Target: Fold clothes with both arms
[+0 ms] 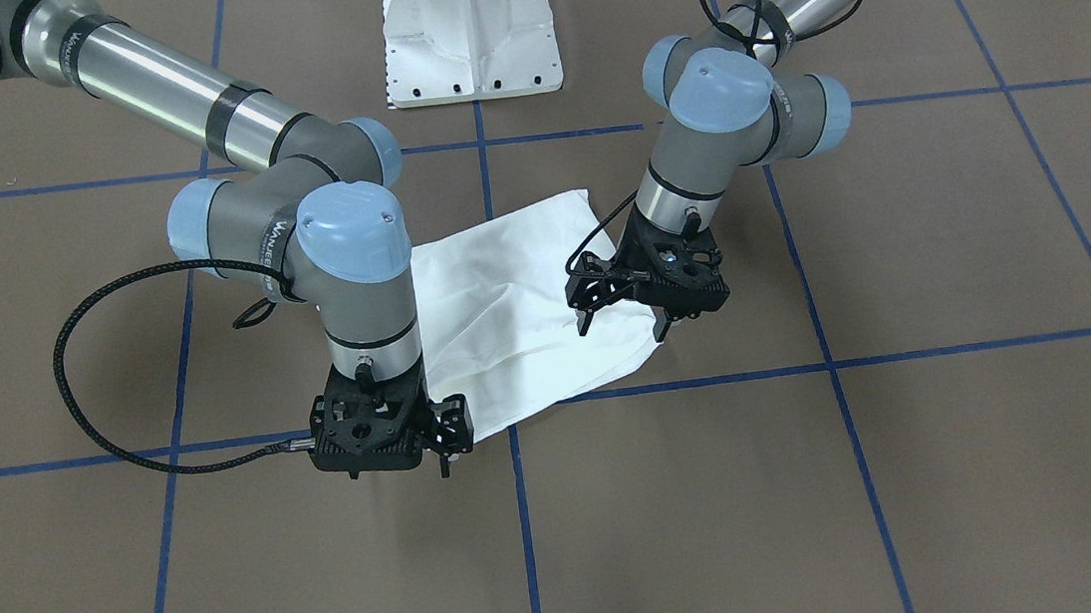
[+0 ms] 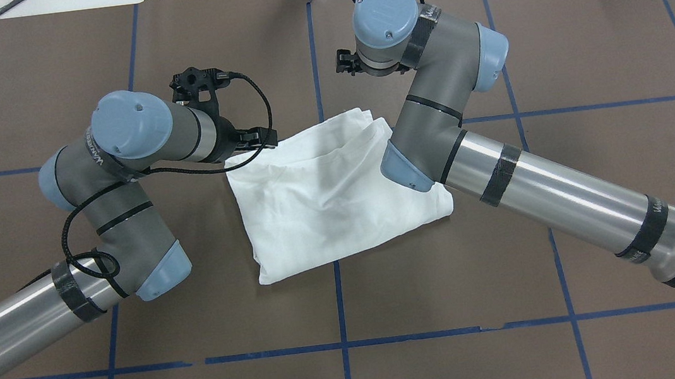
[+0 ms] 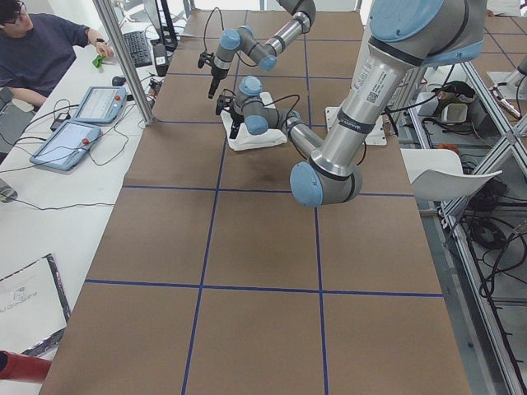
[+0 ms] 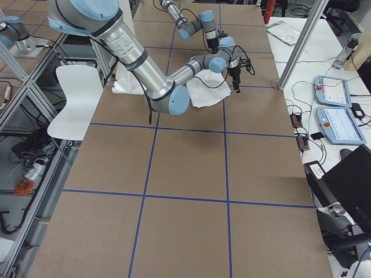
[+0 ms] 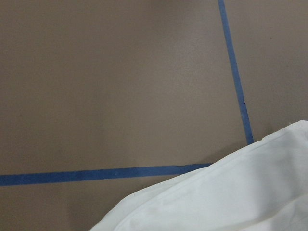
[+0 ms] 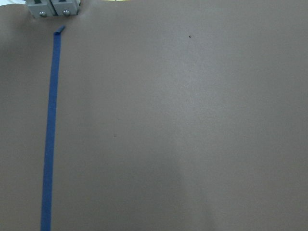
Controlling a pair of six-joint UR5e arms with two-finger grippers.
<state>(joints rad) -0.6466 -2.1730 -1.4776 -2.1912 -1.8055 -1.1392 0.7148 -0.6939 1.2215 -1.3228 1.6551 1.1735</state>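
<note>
Most of the room goes to one long table [image 2: 510, 259], covered in matt brown sheeting and ruled into large squares by blue tape lines [image 2: 340, 316]. A white bench runs along the operators' side, with a grey teach pendant [image 4: 333, 90] on it and a seated person [image 3: 41, 41] at its end. On the robot's side a white chair [image 4: 75, 98] stands among aluminium frame posts. Brown squares stretch well past the work toward both ends of the table. At the robot's edge sits the white metal pedestal base [image 1: 469, 33].

Both arms reach in from that edge. The left arm [image 2: 116, 195] and the right arm [image 2: 500, 171] are polished silver tubes with grey joints and rounded light blue caps. A braided black cable [image 1: 73, 392] loops off the right one.

Between them, at the table's middle, the white T-shirt [image 2: 326, 203] lies folded into a soft, creased, roughly rectangular bundle. It sits over a crossing of two tape lines (no print shows on the upturned side). The right arm's elbow passes over one corner of it.

The left gripper [image 2: 258, 138] is at the shirt's corner away from the robot. Its fingers are spread above the table, and they are not gripping the cloth. The right gripper [image 1: 445, 456] hangs at the shirt's operator-side edge, and its fingers are spread too.
</note>
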